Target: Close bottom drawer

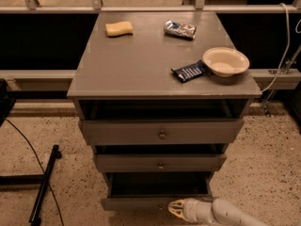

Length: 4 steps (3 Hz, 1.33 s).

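A grey cabinet [160, 74] has three drawers, all pulled out in steps. The bottom drawer [155, 192] is the lowest and stands open, its dark inside showing and its low front near the lower edge of the view. My gripper [176, 209] comes in from the lower right on a white arm [230, 214]. Its pale tip sits right at the bottom drawer's front, just right of centre. The top drawer [161, 132] and the middle drawer [160, 163] each carry a small knob.
On the cabinet top lie a yellow sponge [119, 28], a silver snack bag [180, 29], a dark blue wrapper [190, 71] and a pale bowl [225, 61]. A black stand and cable [42, 187] lie on the speckled floor at left. A rail runs behind.
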Available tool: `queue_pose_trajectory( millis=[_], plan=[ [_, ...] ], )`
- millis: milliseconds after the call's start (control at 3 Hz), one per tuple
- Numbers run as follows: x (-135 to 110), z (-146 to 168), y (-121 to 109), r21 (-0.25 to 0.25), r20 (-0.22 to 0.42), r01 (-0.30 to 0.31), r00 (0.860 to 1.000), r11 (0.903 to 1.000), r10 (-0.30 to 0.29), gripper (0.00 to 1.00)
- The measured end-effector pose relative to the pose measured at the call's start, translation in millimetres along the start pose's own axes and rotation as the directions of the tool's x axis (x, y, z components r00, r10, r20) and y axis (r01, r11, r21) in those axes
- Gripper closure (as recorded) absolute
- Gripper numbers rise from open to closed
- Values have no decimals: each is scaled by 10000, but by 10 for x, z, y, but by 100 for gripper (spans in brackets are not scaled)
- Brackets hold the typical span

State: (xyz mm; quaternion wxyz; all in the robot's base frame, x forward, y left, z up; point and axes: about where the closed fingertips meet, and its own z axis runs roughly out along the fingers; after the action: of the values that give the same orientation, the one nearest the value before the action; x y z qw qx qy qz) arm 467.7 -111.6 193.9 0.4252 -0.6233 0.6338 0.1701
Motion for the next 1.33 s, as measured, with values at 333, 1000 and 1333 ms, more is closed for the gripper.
queue_pose_trajectory(
  millis=[333,1000,1333],
  plan=[
    [-8,84,-371,894,1,366,9993,9953,-368,100],
    [20,234,-829,1662,-144,682,9977,9837,-667,100],
    [32,261,-903,1788,-157,728,9973,9812,-711,100]
  ],
)
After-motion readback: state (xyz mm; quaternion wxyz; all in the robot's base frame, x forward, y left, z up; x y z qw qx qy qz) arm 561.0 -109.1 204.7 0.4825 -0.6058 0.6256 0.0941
